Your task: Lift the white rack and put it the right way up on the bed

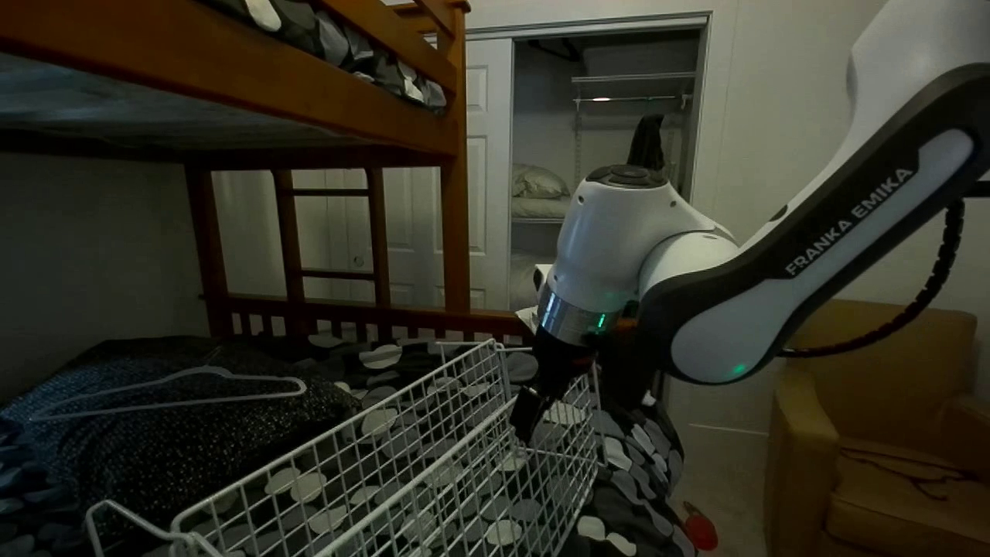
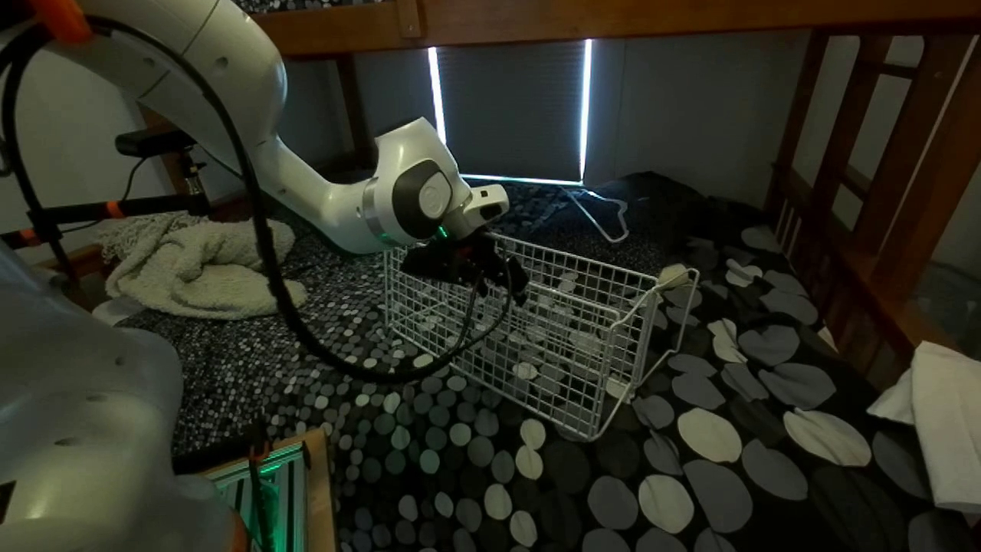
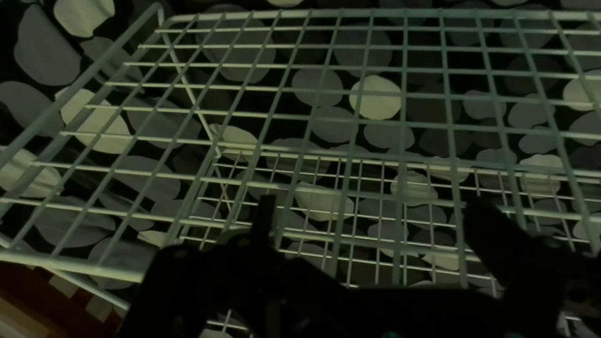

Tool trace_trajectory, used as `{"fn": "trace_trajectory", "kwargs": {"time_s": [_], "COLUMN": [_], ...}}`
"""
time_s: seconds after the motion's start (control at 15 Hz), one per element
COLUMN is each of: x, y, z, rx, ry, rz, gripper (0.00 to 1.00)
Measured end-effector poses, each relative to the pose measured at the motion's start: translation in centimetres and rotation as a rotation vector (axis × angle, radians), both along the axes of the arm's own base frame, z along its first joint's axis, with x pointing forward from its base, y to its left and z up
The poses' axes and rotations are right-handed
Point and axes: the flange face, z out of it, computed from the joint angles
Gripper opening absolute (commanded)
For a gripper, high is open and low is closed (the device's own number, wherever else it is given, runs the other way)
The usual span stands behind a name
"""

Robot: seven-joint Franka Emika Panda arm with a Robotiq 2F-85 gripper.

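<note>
In an exterior view the worktop [image 1: 634, 456] is seen lengthwise from slightly above, toward the edge by the ladder [image 1: 337, 274], the rack [image 1: 421, 473] near. In an exterior view it is faced crosswise, toward the edge below the blind [image 2: 512, 111], the arm [image 2: 322, 195] close at left. Rack, hanger [image 1: 220, 371] and ladder are shared by both. In the wrist view the rack is seen slantwise from just above, past the hand [image 3: 371, 204].

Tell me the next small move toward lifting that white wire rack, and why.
I'd probably ease the open jaws closer to the white wire rack before closing them. In the wrist view they stand apart with the rack's mesh showing across the gap, but whether any wire lies within grasp is unclear; the rack rests on the dotted bed cover.
</note>
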Motion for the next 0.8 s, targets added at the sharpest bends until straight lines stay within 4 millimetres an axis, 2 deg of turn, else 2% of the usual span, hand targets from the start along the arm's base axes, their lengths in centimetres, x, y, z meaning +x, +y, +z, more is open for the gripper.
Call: {"fn": "trace_trajectory", "kwargs": {"time_s": [0.53,0.8], "x": [4.7,6.5], "y": [1.4,2.3], "z": [0.6,1.9], "rx": [0.001,0.020], "ry": [0.009,-0.023], "rz": [-0.012,-0.008], "gripper": [1.00,1.00]}}
